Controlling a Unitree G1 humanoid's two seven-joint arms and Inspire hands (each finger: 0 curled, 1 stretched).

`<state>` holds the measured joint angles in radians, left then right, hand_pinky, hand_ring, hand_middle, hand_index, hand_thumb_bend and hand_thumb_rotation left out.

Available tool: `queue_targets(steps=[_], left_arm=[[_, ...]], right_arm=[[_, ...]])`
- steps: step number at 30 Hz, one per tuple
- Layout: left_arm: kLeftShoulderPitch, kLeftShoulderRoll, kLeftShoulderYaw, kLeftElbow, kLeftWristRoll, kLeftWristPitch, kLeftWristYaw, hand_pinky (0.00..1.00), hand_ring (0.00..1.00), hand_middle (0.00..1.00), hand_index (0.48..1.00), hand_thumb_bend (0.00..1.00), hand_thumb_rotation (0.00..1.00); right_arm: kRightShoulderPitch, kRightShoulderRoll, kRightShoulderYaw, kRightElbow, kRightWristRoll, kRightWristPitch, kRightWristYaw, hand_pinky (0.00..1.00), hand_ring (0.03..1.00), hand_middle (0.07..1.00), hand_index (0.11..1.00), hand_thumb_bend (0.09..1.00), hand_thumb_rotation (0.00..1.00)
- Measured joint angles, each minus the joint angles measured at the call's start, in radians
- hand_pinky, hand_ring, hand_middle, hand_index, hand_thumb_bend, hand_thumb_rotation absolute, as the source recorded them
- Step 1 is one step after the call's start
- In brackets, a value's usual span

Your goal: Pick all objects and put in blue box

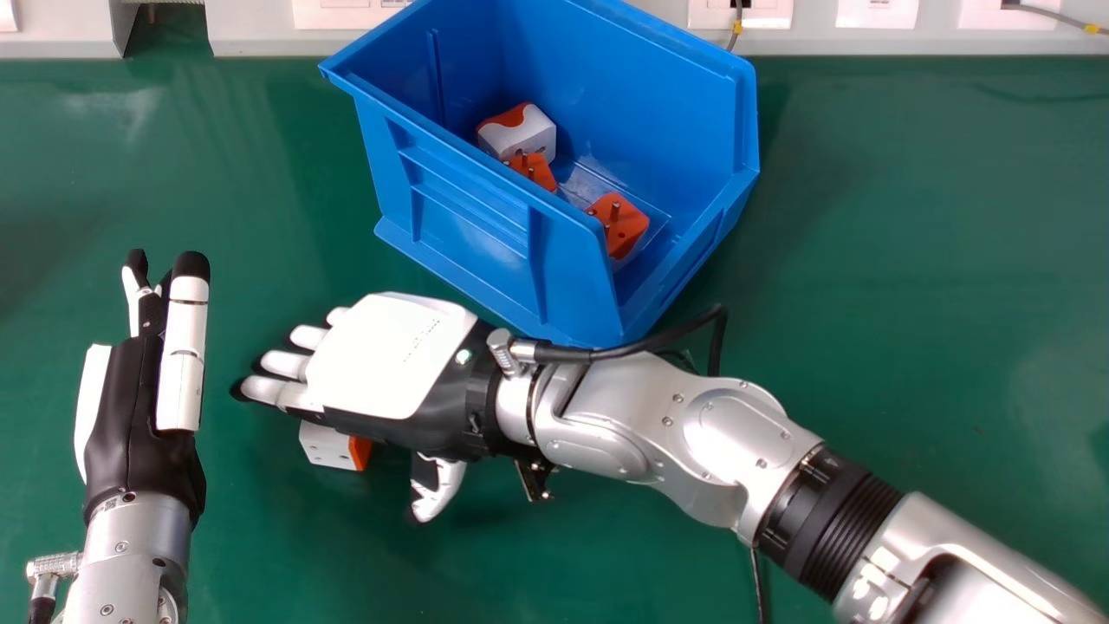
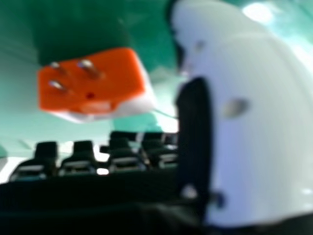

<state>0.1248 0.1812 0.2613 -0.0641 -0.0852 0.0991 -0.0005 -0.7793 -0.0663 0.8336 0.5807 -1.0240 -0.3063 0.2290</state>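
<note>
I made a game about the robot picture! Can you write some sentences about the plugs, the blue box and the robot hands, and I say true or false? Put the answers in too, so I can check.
1. Orange plugs are inside the blue box. True.
2. All the plugs are in the box. False: one loose plug is on the green table, partly hidden under the right robot hand.
3. The loose plug has metal pins. True.
4. The right robot hand is squeezing a plug in curled fingers. False: its fingers are stretched out.
5. The left robot hand is inside the box. False: the left robot hand is outside, to the box's left.
</note>
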Motion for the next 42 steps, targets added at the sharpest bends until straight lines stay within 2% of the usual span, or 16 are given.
queue_targets(steps=[6,13,18,26,29,37,39,42], left_arm=[[-0.003,-0.002,0.000,0.001,0.000,0.000,0.001,1.00,1.00,1.00,1.000,0.48,1.00],[-0.003,-0.008,-0.001,-0.007,0.001,0.007,0.004,1.00,1.00,1.00,1.000,0.47,1.00],[-0.003,-0.011,-0.005,-0.024,0.005,0.019,0.008,1.00,1.00,1.00,1.000,0.47,1.00],[-0.002,-0.012,-0.006,-0.031,0.010,0.024,0.011,1.00,1.00,1.00,1.000,0.47,1.00],[-0.002,-0.013,-0.006,-0.035,0.013,0.024,0.018,1.00,1.00,1.00,1.000,0.47,1.00],[0.001,-0.023,-0.015,-0.040,0.036,0.024,0.041,1.00,1.00,1.00,1.000,0.47,1.00],[0.002,-0.029,-0.018,-0.043,0.037,0.025,0.047,1.00,1.00,1.00,1.000,0.47,1.00],[0.002,-0.037,-0.019,-0.045,0.037,0.025,0.048,1.00,1.00,1.00,1.000,0.47,1.00]], right_arm=[[-0.029,0.005,0.010,0.027,-0.016,0.011,-0.022,1.00,1.000,1.000,0.991,0.489,0.01],[-0.067,0.020,0.054,0.053,-0.074,0.011,-0.050,1.00,1.000,1.000,0.985,0.517,0.03],[-0.100,0.021,0.087,0.077,-0.119,0.002,-0.087,1.00,1.000,1.000,0.972,0.557,0.13],[-0.151,0.021,0.121,0.112,-0.160,-0.028,-0.144,1.00,1.000,1.000,0.967,0.581,0.18],[-0.156,0.022,0.129,0.124,-0.167,-0.030,-0.171,1.00,1.000,1.000,0.962,0.586,0.18],[-0.171,0.039,0.154,0.172,-0.201,-0.031,-0.223,1.00,1.000,0.999,0.916,0.626,0.21],[-0.175,0.046,0.154,0.185,-0.201,-0.032,-0.232,1.00,1.000,0.997,0.895,0.629,0.21],[-0.188,0.064,0.155,0.222,-0.201,-0.034,-0.244,1.00,1.000,0.994,0.868,0.637,0.20]])
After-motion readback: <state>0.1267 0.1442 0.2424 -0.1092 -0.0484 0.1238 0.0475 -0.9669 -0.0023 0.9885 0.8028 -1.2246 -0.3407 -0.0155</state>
